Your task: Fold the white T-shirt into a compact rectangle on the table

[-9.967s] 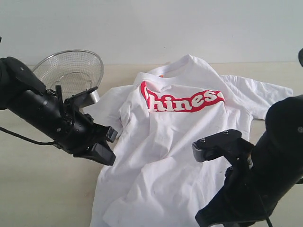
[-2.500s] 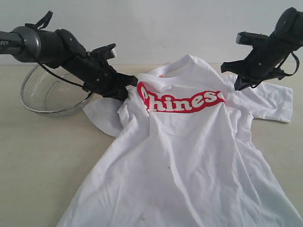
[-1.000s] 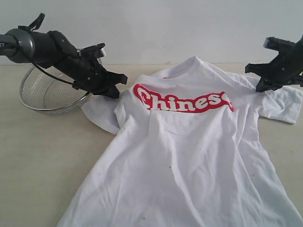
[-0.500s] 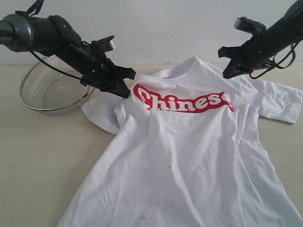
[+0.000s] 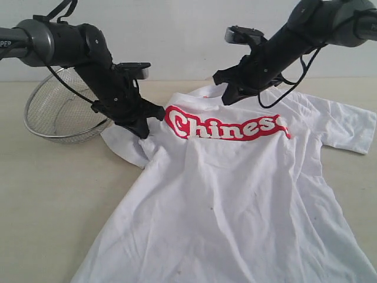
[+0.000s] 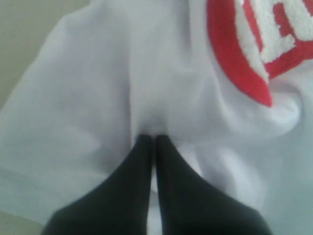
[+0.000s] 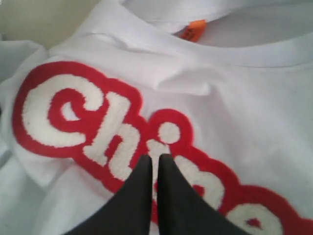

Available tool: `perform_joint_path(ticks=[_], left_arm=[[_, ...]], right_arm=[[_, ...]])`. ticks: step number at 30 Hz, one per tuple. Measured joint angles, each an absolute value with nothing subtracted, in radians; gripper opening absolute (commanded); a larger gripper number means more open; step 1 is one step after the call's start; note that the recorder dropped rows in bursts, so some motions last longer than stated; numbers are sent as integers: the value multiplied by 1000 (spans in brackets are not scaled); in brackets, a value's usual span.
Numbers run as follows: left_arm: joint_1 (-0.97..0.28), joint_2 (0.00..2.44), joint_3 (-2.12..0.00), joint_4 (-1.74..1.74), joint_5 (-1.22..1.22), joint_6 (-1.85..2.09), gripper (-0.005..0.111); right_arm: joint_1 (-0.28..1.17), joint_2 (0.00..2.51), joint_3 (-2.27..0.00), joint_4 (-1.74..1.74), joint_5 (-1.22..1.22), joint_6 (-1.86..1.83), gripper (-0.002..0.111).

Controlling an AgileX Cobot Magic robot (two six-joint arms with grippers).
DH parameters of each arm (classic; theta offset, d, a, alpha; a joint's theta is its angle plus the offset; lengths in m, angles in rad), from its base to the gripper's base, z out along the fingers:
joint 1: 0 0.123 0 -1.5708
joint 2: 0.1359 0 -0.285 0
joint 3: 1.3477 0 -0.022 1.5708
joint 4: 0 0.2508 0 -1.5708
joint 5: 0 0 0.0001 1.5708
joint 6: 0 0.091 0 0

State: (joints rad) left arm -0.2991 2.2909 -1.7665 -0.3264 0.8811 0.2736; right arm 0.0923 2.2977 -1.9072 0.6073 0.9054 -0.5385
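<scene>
The white T-shirt (image 5: 235,194) lies face up and wrinkled on the table (image 5: 47,194), with its red "Chinese" lettering (image 5: 227,125) across the chest. My left gripper (image 5: 144,127) is shut, its tips pressing down on the cloth at the shirt's left shoulder, beside the start of the lettering (image 6: 244,58). In the left wrist view the fabric (image 6: 98,98) puckers at the left gripper (image 6: 151,138). My right gripper (image 5: 227,97) is shut and hangs just above the collar. In the right wrist view that right gripper (image 7: 155,157) sits over the letters (image 7: 73,117), below the orange neck tag (image 7: 194,29).
A steel mesh bowl (image 5: 56,115) sits tilted at the back left, right behind the left arm. A pale wall runs along the table's far edge. The shirt's hem reaches the near edge of the view.
The right arm has swung left, from beyond the right shoulder to above the collar. The left gripper has come onto the left shoulder. The shirt lies as before.
</scene>
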Motion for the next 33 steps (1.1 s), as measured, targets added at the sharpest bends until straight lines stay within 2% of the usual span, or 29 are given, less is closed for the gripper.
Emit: perform_joint_path(ticks=[6, 33], left_arm=[[-299, 2271, -1766, -297, 887, 265, 4], [-299, 2329, -1766, -217, 757, 210, 4]], right_arm=[[152, 2296, -1907, 615, 892, -546, 0], [151, 2296, -1907, 614, 944, -546, 0]])
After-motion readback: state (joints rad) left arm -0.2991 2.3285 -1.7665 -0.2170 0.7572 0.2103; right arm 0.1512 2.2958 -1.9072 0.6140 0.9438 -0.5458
